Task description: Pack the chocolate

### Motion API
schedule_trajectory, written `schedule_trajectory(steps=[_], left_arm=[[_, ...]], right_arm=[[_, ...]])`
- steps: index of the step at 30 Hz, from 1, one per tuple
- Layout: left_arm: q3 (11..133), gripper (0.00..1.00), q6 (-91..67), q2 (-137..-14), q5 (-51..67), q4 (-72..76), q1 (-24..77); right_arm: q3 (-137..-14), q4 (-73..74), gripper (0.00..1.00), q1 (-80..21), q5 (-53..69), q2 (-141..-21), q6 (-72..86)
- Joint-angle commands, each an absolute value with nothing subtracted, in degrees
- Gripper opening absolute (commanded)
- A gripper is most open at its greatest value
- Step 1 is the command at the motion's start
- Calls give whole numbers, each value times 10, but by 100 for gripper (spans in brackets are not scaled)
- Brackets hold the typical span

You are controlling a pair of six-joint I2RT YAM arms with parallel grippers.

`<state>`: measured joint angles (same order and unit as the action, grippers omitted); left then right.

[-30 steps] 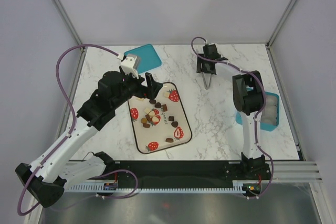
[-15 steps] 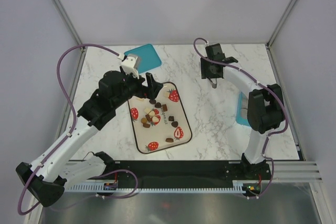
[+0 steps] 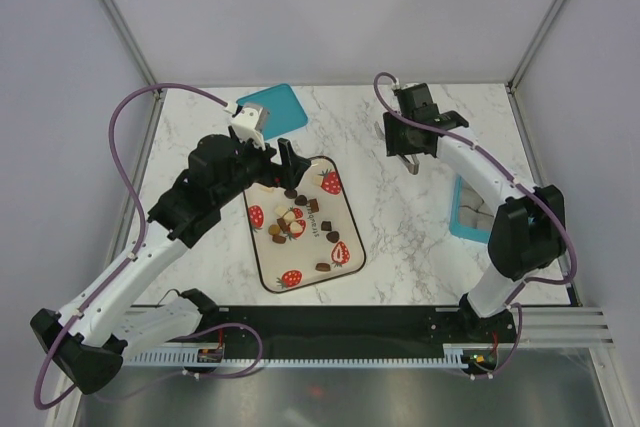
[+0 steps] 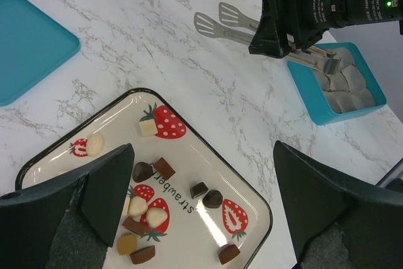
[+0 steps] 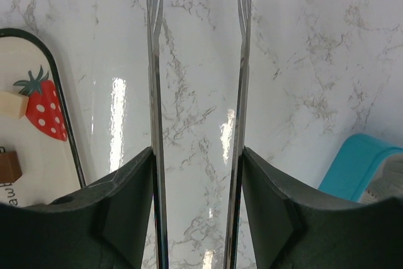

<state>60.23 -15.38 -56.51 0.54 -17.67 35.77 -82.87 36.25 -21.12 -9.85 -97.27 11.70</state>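
Note:
The chocolate (image 3: 295, 222), small brown, tan and cream pieces (image 4: 204, 194), lies scattered on a strawberry-print tray (image 3: 350, 222). My left gripper (image 3: 288, 162) hangs open over the tray's far end, its fingers (image 4: 110, 181) either side of the pieces and touching none. My right gripper (image 5: 196, 152) holds metal tongs (image 5: 154, 61), whose two blades stick out ahead, apart, over bare marble between the tray and the box. The tongs (image 4: 220, 20) hold nothing.
A teal box (image 3: 470, 209) lined with white paper cups (image 4: 343, 83) sits at the right, partly under the right arm. Its teal lid (image 3: 272, 107) lies flat at the back left. Metal frame posts bound the marble table.
The right arm's elbow swung out to the right. Its gripper rose with the tongs and squeezed them a little closer together. The left arm stayed still.

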Motion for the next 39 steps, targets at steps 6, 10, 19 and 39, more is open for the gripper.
schedule_trajectory(steps=[6,10,19,39], left_arm=[[607,100,-132,-538,-44,-171,359],[601,100,-132,-519,-103,-172,359],[595,100,-134,-506,-148,-171,359],[595,100,-138,-529,-134,-173,359]], right_arm=[[-761,371,61,-292,-39,-859,120],[-699,341,59,-333,18,-783,131],[-602,319,57,-401,62,-694,142],[-537,323,57,-492,20,-742,129]])
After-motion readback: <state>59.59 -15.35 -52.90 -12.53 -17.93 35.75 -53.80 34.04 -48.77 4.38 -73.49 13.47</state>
